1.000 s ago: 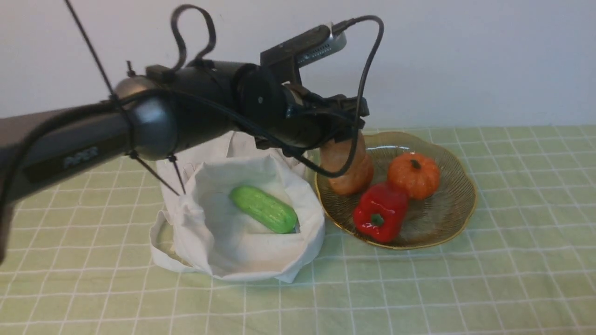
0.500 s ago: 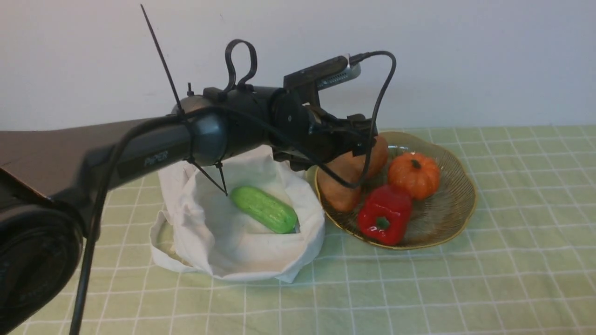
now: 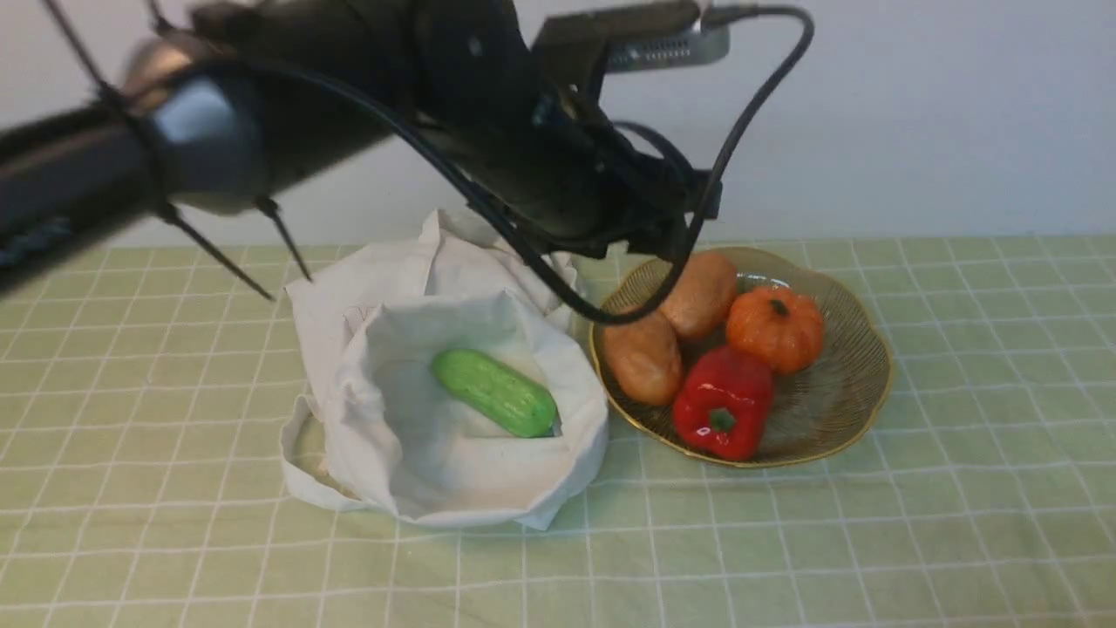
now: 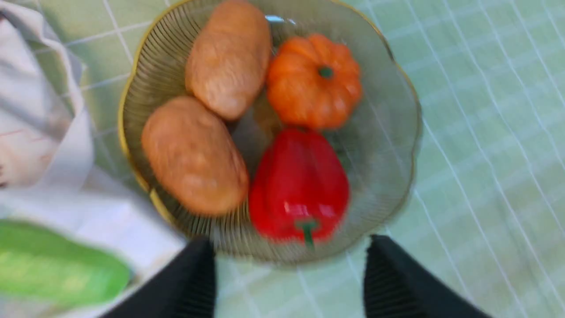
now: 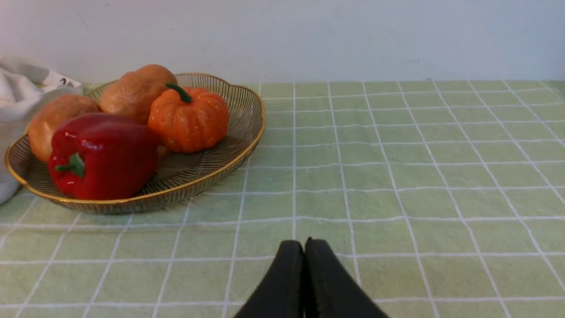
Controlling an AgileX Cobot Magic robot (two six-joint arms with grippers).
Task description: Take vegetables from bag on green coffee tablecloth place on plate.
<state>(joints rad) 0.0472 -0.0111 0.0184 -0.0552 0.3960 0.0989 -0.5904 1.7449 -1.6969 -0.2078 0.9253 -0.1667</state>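
Observation:
The white cloth bag (image 3: 453, 471) lies open on the green checked tablecloth (image 3: 872, 541) with the green cucumber (image 3: 494, 391) inside; the cucumber also shows in the left wrist view (image 4: 53, 265). The gold wire plate (image 3: 859, 384) stands just right of the bag. Two brown potatoes (image 3: 697, 292) (image 3: 643, 362) lie on its left half. My left gripper (image 4: 289, 254) is open and empty, raised above the plate's near edge. My right gripper (image 5: 304, 243) is shut and empty, low over the cloth to the right of the plate (image 5: 247, 141).
An orange toy pumpkin (image 3: 774, 327) and a red bell pepper (image 3: 722, 410) share the plate with the potatoes. A white wall runs close behind the table. My left arm (image 3: 261, 113) and its cable hang over the bag's far side.
My left gripper has let go of the potato, which now lies on the plate beside the other one. The left arm has risen well above the plate. The cucumber has not moved.

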